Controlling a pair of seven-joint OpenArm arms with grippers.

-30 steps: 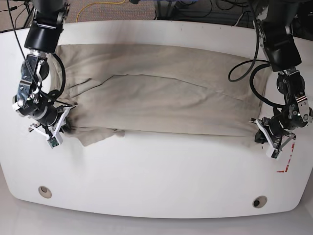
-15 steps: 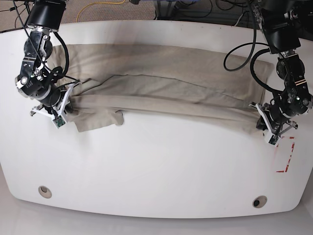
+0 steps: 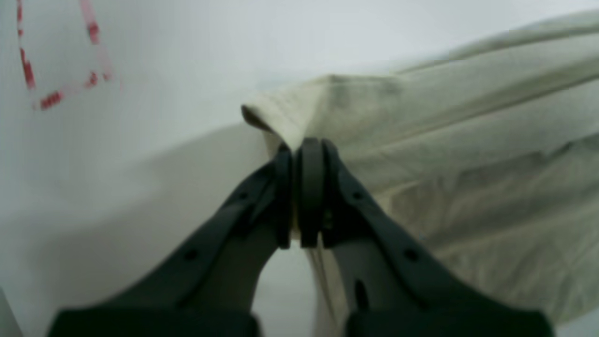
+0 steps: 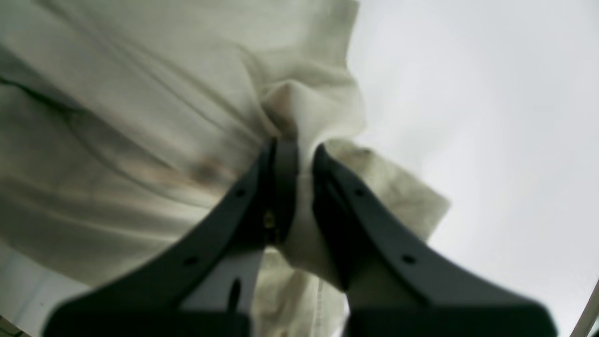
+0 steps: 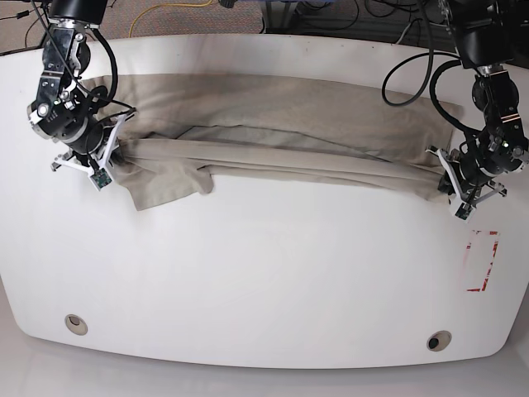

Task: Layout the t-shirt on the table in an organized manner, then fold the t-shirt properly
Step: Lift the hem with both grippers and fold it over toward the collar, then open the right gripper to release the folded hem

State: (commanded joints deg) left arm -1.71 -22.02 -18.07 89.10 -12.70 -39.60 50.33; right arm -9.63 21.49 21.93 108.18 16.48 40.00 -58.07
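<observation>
Gripping the t-shirt (image 5: 281,124) at both ends of its near edge, I have my left jaws (image 3: 302,150) pressed together on a folded corner of cloth and my right jaws (image 4: 295,150) clamped on a thicker bunch near a sleeve. Between the two grips the fabric runs as a taut, rope-like ridge, lifted a little off the counter (image 5: 264,281); beyond the ridge the rest of the shirt lies flat on the far half of the counter, and a loose flap (image 5: 169,182) sags onto the surface just inside my right jaws. A red-outlined mark (image 5: 479,260) sits on the bare counter just outside my left jaws, on the near side. This looks to me like the middle of a long fold. To do it well, I judge both arms should travel together at matched height and pace, keeping the edge straight and lightly tensioned, then lower it squarely onto the flat layer before letting go. The right-hand bunch risks leaving a lump; the trailing flap will likely need tucking afterward.
</observation>
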